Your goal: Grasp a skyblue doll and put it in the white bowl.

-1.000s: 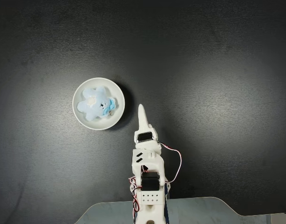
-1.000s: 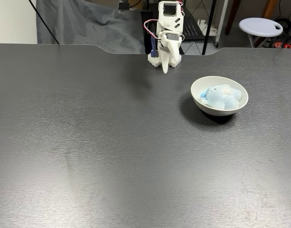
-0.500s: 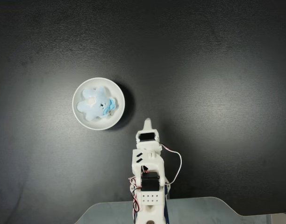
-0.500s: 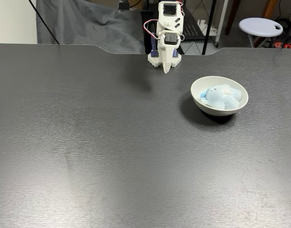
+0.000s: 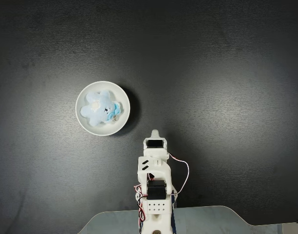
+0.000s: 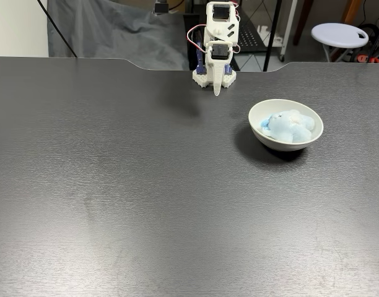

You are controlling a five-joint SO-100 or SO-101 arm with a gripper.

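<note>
One skyblue doll (image 5: 102, 108) in white bowl (image 5: 85, 124)

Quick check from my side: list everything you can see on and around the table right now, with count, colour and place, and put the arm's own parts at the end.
Small fluffy skyblue plush doll: one, light blue with a white patch and a darker blue bow, lying inside the bowl.
Round glossy white bowl: one, white, on the table, right of the arm in the fixed view facing the arm.
Dark tabletop: one, black with a fine grain.
Grey cloth: one, hanging behind the table's far edge.
Round white stool: one, behind the table at upper right.
White robot arm: one, white with black servos and red-and-white wires, at the table's edge.
Gripper: one, white, shut, pointing down near the base, apart from the bowl.
</note>
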